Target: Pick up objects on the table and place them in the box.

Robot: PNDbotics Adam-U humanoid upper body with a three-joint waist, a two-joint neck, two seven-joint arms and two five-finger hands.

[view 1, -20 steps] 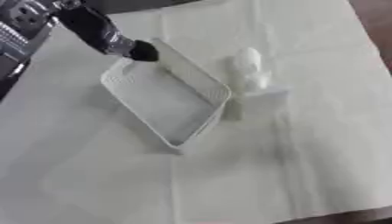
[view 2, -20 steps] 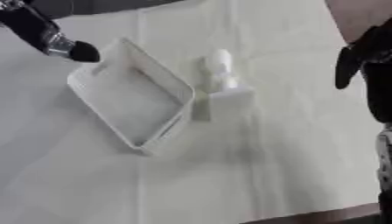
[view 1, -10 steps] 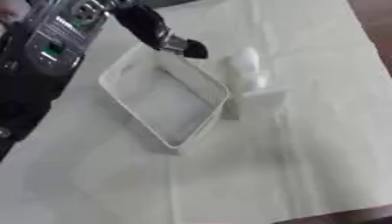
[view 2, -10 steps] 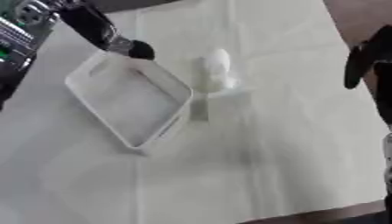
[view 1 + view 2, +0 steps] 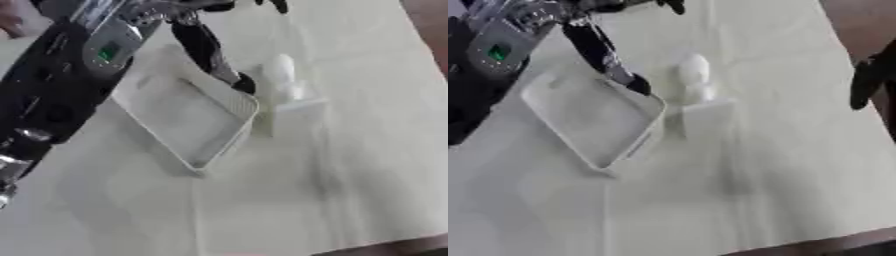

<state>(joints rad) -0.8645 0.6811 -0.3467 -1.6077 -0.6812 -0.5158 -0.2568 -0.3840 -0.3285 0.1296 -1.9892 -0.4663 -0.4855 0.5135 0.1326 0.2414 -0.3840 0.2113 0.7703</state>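
Observation:
A shallow white box (image 5: 182,119) lies askew on the pale cloth. Just right of it stands a white rounded thing (image 5: 282,74) on or beside a white block (image 5: 296,111). My left hand (image 5: 213,56) reaches in from the upper left over the box's far corner. It is open and spread, and one dark fingertip (image 5: 244,84) is at the box's right rim, just left of the rounded thing. Other fingers (image 5: 273,4) stick out at the top edge. My right hand (image 5: 867,76) hangs as a dark shape at the right edge, away from everything.
The left forearm (image 5: 66,85), black with a grey panel and a green light, covers the upper left. The pale cloth (image 5: 289,200) covers the table, with brown table edge at the top right and bottom right corners.
My left arm has swung right and nearer, from the box's far left corner across to its right rim, next to the white rounded thing. The box and white things stay put.

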